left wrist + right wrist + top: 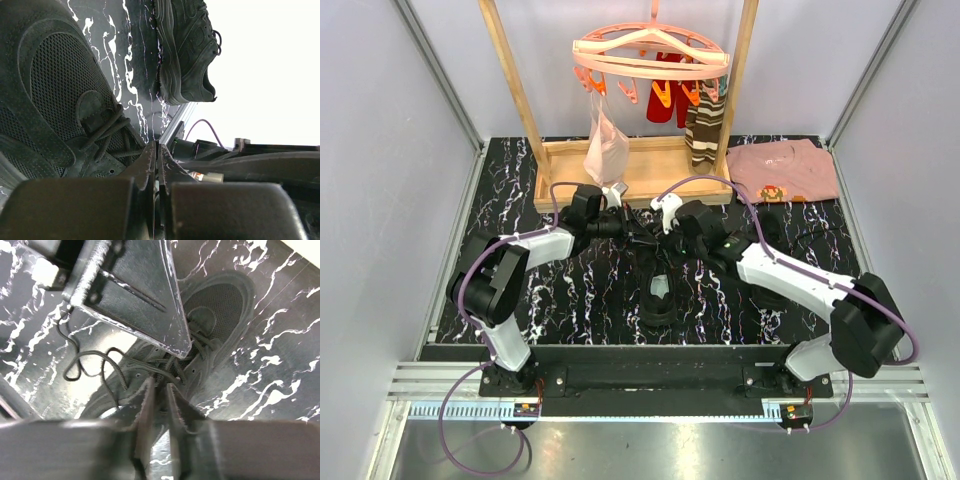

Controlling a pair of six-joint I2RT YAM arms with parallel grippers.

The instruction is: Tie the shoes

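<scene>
One black shoe lies at the table's middle, its pale insole showing. It fills the left of the left wrist view and the middle of the right wrist view. Both grippers meet over its laces. My left gripper has its jaws pressed nearly together. A thin black lace loops off the shoe and runs up to its fingers. My right gripper is slightly open at the lacing, with a lace strand at its tips. The second shoe lies further off on its sole.
A wooden rack stands at the back. A pink clip hanger on it holds a pale garment and a striped sock. A pink folded shirt lies at the back right. Grey walls enclose the black marbled table.
</scene>
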